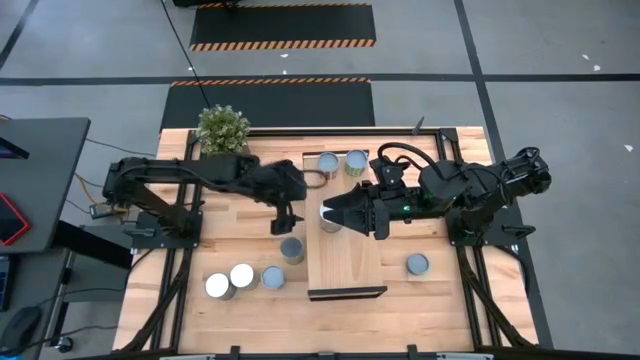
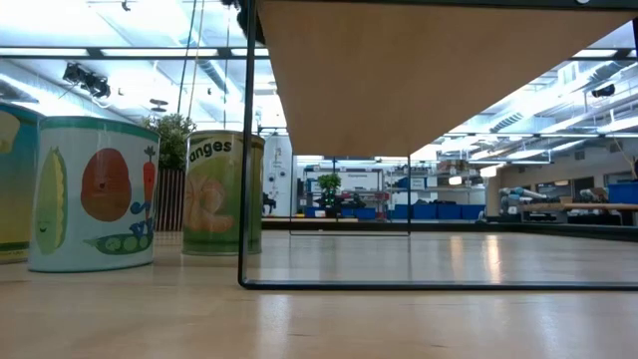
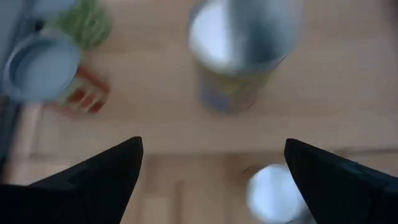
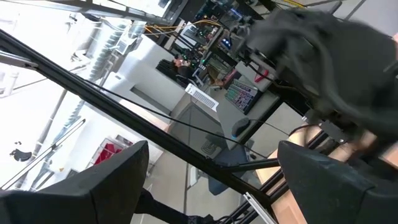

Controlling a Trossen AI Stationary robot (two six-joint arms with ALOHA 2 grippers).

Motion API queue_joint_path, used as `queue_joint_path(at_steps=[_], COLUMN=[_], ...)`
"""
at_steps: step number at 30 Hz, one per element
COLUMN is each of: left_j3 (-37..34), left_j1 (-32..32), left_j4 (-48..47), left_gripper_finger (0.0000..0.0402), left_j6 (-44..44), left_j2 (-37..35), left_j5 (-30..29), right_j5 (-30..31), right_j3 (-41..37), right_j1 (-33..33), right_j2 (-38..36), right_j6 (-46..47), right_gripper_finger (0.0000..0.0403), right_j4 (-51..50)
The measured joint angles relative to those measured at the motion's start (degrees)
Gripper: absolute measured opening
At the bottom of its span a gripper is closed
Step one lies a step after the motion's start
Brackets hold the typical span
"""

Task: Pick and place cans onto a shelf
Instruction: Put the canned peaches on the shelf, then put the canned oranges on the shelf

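Note:
The shelf [image 1: 345,255] is a light board raised over the middle of the table. Two cans [image 1: 327,163] [image 1: 355,160] stand at its far end and a third [image 1: 329,219] near its middle. On the tabletop stand one can [image 1: 292,250] by the shelf's left edge, three [image 1: 242,278] at the near left, and one [image 1: 418,264] on the right. My left gripper [image 1: 283,222] [image 3: 211,180] hangs open left of the shelf, slanting down toward the middle can [image 3: 242,50]. My right gripper [image 1: 338,212] [image 4: 211,180] stands open and level, high above that can, holding nothing.
A potted green plant [image 1: 222,130] stands at the table's far left. The low view shows three printed cans [image 2: 95,194] [image 2: 221,194] on the tabletop, the shelf's underside [image 2: 439,70] and its thin black frame leg [image 2: 243,150].

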Motion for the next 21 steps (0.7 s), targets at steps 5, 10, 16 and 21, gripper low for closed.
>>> queue_joint_path(at_steps=[5, 10, 16, 21], left_j3=[0.0, 0.0, 0.0, 0.1], left_j1=[-0.2, -0.5, -1.0, -1.6], left_j4=[2.3, 5.4, 10.2, 13.0], left_gripper_finger=[0.0398, 0.0398, 0.0398, 0.0398], left_j6=[0.4, 0.5, 0.5, 0.4], left_j2=[3.5, 6.1, 7.4, 8.2], left_j5=[-6.4, -8.7, -8.8, -9.1], right_j5=[0.8, -5.1, -5.6, -5.6], right_j3=[0.0, 0.0, 0.0, 0.0], right_j1=[-0.1, -1.0, -0.8, -0.6], right_j2=[0.0, -0.3, -0.8, -2.2], right_j6=[3.2, -3.4, -5.9, -6.4], right_gripper_finger=[0.0364, 0.0364, 0.0364, 0.0364], right_j4=[2.9, 1.7, -1.4, -4.4])
